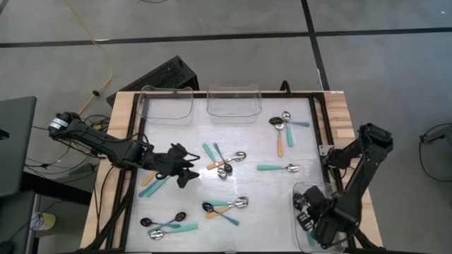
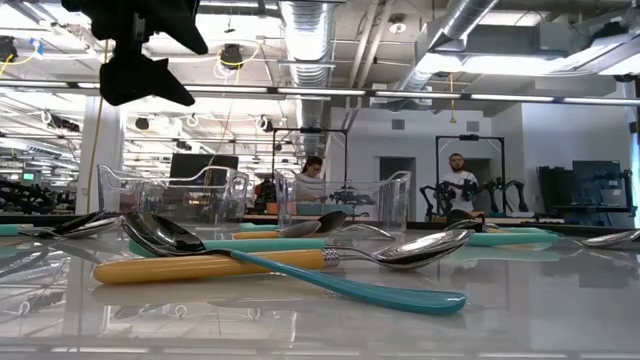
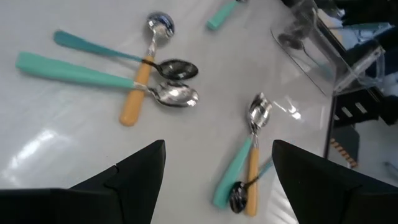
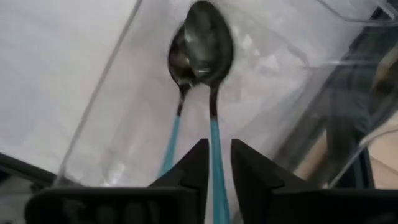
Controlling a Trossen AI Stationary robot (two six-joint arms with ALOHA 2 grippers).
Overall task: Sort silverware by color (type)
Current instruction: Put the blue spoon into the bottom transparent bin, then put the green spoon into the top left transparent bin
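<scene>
The glossy white bench (image 1: 268, 204) is carrying scattered spoons. In the lower right of the high view, the right end effector (image 1: 305, 212) is hovering over a clear plastic bin (image 1: 300, 190), pinching a black-bowled, thin teal-handled spoon (image 4: 211, 43) whose long axis is running straight out from its nearly closed fingers. The left end effector (image 1: 185, 169), spread wide and empty, is waiting left of centre.
</scene>
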